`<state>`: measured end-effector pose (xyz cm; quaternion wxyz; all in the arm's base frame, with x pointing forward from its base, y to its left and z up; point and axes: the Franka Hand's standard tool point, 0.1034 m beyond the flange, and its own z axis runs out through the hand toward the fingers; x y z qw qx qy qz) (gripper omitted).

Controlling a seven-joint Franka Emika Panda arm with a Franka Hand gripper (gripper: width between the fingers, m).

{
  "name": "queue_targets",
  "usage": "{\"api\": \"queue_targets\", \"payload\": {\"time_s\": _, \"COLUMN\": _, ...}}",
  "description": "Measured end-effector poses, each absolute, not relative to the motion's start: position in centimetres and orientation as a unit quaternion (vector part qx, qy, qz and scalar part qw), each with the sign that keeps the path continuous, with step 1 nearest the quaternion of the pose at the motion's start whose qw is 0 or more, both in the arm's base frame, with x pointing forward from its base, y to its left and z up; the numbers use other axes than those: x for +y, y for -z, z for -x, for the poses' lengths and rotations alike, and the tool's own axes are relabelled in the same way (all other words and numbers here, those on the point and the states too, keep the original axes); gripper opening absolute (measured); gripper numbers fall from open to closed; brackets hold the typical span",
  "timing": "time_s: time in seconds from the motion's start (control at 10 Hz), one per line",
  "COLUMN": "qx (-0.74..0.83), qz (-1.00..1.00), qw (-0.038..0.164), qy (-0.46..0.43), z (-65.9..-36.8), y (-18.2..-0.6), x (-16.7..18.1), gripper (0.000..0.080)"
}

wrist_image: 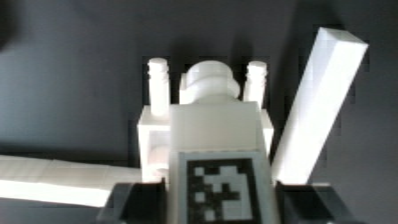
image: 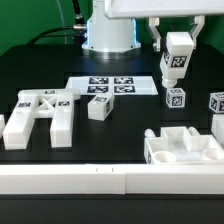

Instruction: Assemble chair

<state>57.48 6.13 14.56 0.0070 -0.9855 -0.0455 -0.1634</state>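
A matte black table [image: 120, 125] fills the scene, with a white rail [image: 100, 180] along its near edge and open room mid-surface. The marker board [image: 110, 86] lies flat, showing square tags but no readable words. The chair's cross-braced plate [image: 40, 115] lies at the exterior view's left and a notched piece [image: 180, 148] at the right. Above the table, the gripper [image: 177, 48] pinches a tagged block [image: 177, 64].

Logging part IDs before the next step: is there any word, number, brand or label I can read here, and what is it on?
None: no word, number or brand is legible in either view.
Thin flat white marker board: black-and-white square tags only, no characters.
Matte white plastic block held by the fingers: square tags, no characters.
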Motion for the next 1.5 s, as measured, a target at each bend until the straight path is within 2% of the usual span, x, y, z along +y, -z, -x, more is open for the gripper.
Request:
{"api": "queue_targets", "payload": {"time_s": 0.1, "qx": -0.046, "qz": 0.977, "qw": 0.009, "qy": 0.208, "z": -57.5, "y": -14.4, "x": 6.3, "gripper": 0.0289}}
{"api": "queue_targets", "payload": {"time_s": 0.3, "qx": -0.055, "qz": 0.975, "qw": 0.01, "qy": 0.216, "z": -57.6, "y": -13.2, "x": 7.3, "gripper": 0.0289}}
{"api": "queue_targets", "payload": {"time_s": 0.4, "qx": -0.055, "qz": 0.973, "qw": 0.009, "qy": 0.223, "z": -59.1, "y": -13.2, "x": 7.3, "gripper": 0.0289}}
{"api": "queue_targets", "payload": {"time_s": 0.8, "qx": -0.064, "qz": 0.97, "qw": 0.008, "qy": 0.235, "z": -63.9, "y": -10.7, "x": 8.5, "gripper": 0.0289}}
{"api": "queue_targets", "payload": {"time_s": 1.3, "qx": -0.064, "qz": 0.97, "qw": 0.008, "qy": 0.233, "z": -63.7, "y": -10.5, "x": 8.5, "gripper": 0.0289}}
{"api": "queue_targets", "payload": {"time_s": 1.5, "qx": -0.064, "qz": 0.969, "qw": 0.007, "qy": 0.238, "z": -65.7, "y": -10.3, "x": 8.6, "gripper": 0.0289}}
